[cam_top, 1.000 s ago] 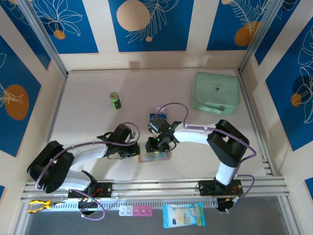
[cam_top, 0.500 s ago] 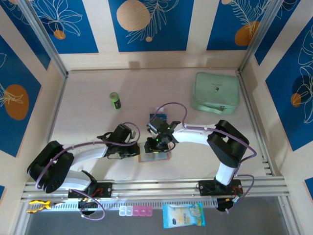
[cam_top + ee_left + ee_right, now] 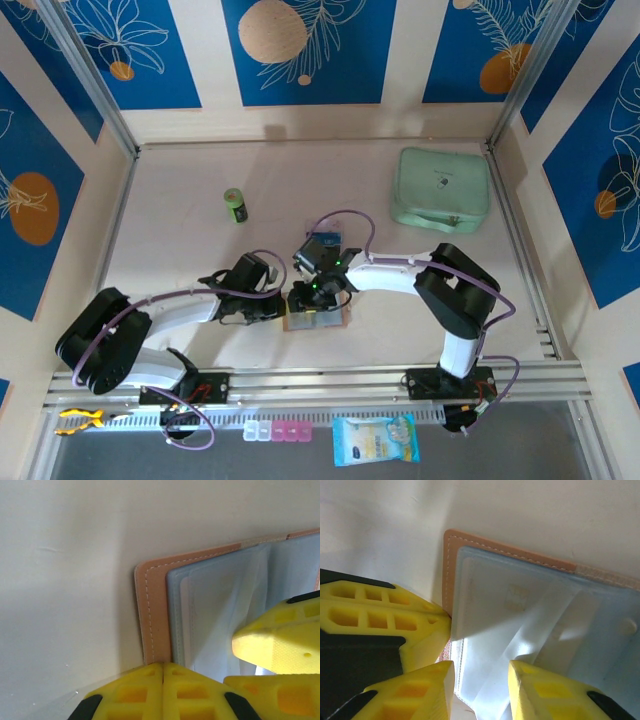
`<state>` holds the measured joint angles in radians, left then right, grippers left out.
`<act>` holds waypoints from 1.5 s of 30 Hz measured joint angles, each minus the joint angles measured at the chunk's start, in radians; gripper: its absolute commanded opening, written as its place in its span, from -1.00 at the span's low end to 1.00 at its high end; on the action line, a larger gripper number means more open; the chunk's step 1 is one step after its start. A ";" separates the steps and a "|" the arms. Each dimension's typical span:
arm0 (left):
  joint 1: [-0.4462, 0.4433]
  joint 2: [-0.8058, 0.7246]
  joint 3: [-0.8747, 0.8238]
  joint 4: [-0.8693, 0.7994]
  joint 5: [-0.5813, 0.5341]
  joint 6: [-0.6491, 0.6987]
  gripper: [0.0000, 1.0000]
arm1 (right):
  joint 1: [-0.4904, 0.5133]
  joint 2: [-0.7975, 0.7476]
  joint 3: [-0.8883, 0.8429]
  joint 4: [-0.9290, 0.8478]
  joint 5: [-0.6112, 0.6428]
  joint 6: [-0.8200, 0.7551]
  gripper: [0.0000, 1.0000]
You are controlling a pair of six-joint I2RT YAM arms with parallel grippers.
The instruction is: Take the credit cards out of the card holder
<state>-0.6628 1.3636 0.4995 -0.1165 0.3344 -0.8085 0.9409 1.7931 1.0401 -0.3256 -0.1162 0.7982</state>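
The left gripper (image 3: 162, 674) is closed, its yellow fingers meeting in a tight seam, and the stitched tan edge of the card holder (image 3: 154, 605) is pinched there partway along its left side. The right gripper (image 3: 480, 687) is held narrowly apart, its two fingertips set down on the clear pockets (image 3: 520, 605) with a strip of pocket between them. From the left wrist, one right finger (image 3: 280, 645) is seen pressing a grey-blue sleeve so that it creases. From the right wrist, the black-backed left fingers are seen lying against the holder's left border. The holder is laid open and flat on the pale table (image 3: 65, 570), and from above it is found near the front edge, between the two wrists. The cards cannot be told apart through the cloudy plastic. A faint square mark (image 3: 517, 594) is made out behind one sleeve, but nothing on it can be read. The overhead view adds the surroundings. A mint-green case (image 3: 440, 187) is placed well apart at the far right, with a small dark mark too small to read. A green cylinder (image 3: 235, 206) is stood at the far left. A blue packet (image 3: 374, 440) is laid in front of the rail, its print illegible.
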 measured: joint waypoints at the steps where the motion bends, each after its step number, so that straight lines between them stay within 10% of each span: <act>1: 0.000 0.000 0.000 0.000 0.000 0.000 -0.89 | 0.000 0.000 0.000 -0.003 0.001 0.000 -0.32; 45: 0.000 -0.066 0.046 -0.078 -0.021 -0.005 -0.85 | -0.027 -0.087 -0.036 -0.126 0.127 -0.006 -0.93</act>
<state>-0.6628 1.2976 0.5453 -0.1944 0.3138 -0.8139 0.9138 1.7061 1.0042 -0.4519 0.0105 0.7921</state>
